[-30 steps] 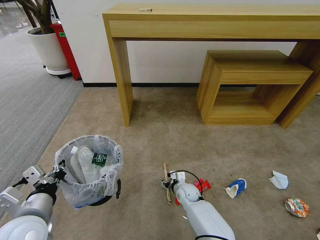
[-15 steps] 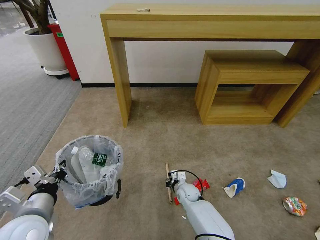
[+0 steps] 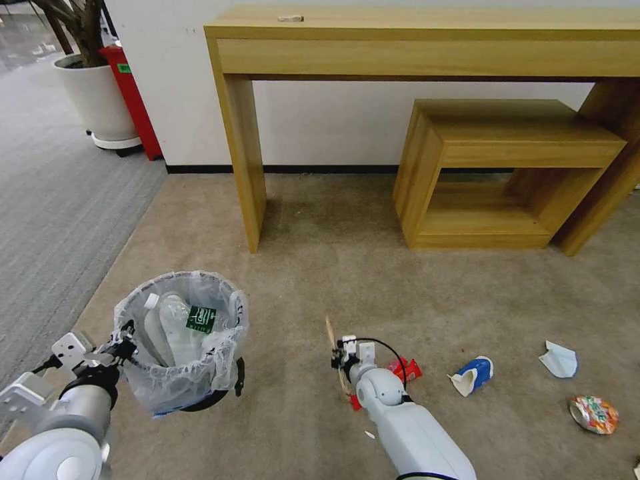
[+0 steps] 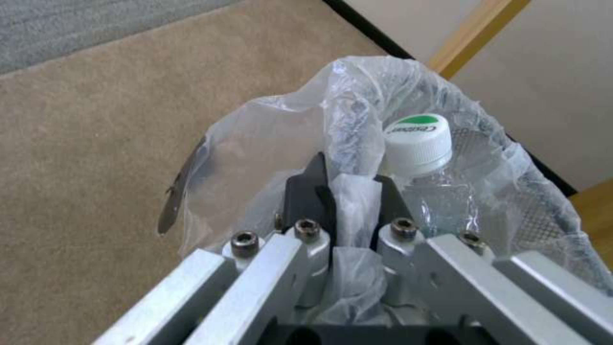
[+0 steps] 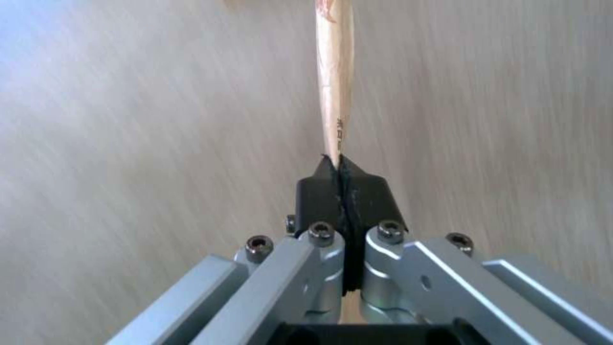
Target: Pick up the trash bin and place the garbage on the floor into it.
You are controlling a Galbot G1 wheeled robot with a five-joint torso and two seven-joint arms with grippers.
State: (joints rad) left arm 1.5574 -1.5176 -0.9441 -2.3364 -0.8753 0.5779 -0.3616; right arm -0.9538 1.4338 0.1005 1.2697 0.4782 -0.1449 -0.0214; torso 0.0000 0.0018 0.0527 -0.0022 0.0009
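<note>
Left hand (image 3: 123, 345) clamped on bin (image 3: 183, 347) rim, held above floor (image 3: 320, 280); right hand (image 3: 341, 363) pinching stick (image 3: 331, 337) near its middle, lifted just off carpet beside wrapper (image 3: 405, 369); likely to swivel or slip from so thin a pinch.

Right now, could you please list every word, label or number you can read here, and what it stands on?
"Cestbon": on the bottle cap in the bin.
Green bottle label: too small to read.
Stick in the right claw: dark marks, unreadable.
Crushed can: print unreadable.
</note>
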